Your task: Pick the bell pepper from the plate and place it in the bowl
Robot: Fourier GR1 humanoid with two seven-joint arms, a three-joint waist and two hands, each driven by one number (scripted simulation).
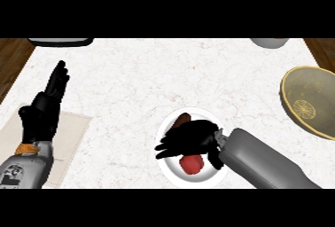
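The bell pepper (191,165) is not yet in the bowl (313,101): its red body sits on the white plate (171,170) near the six o'clock part of the desk (170,75), so the lift, the carry and the release all appear to remain. The bowl, brass-coloured and showing nothing inside, lies well apart from the plate, toward two o'clock of it at the view's right edge.

The right hand (191,138) is low over the plate with its fingers stretched out to the left, not around the pepper. A dark brown bit (182,118) pokes out at twelve o'clock of the hand; it may be the stem, though the hand hides too much to be sure. The fingers have not yet closed on the pepper; it looks like a grasp being made.

The left hand (44,108) rests open at nine o'clock, fingers straight, holding nothing.
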